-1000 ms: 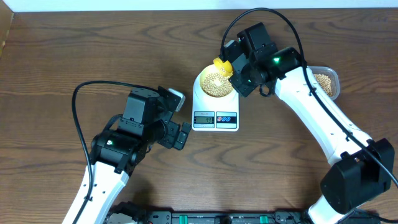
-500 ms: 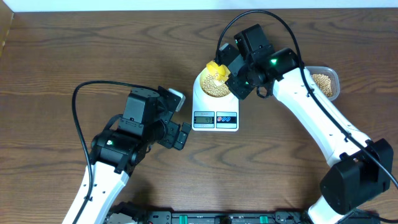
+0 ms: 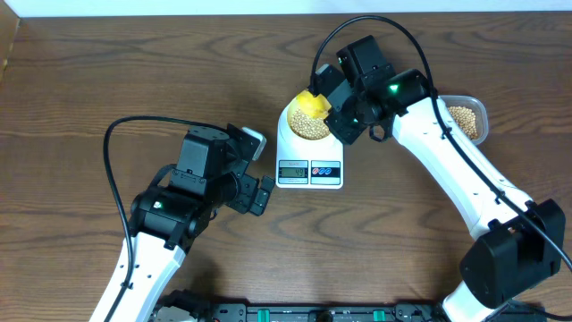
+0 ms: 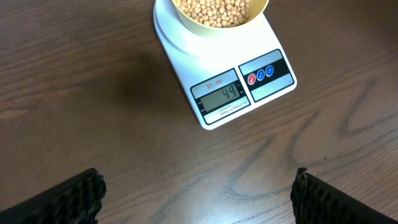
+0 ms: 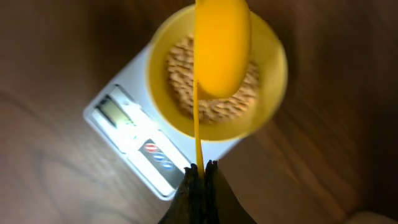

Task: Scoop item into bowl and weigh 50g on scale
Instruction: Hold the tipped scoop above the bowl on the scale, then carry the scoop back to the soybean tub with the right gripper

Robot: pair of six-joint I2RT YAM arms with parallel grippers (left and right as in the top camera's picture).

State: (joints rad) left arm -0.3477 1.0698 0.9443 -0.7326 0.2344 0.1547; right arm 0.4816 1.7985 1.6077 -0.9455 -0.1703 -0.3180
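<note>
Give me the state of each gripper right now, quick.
Left gripper: open, holding nothing.
Right gripper: closed on the handle of the yellow scoop, over the bowl.

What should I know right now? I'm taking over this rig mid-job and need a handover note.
The left gripper is open and empty, left of the white digital kitchen scale.
The right gripper is shut on the handle of the bright yellow plastic measuring scoop, held over the small pale yellow round bowl.
Done: the bowl sits on the scale with small tan beans in it; the display reads 49.
Left: add a few beans from the clear plastic tub to reach 50.
</note>
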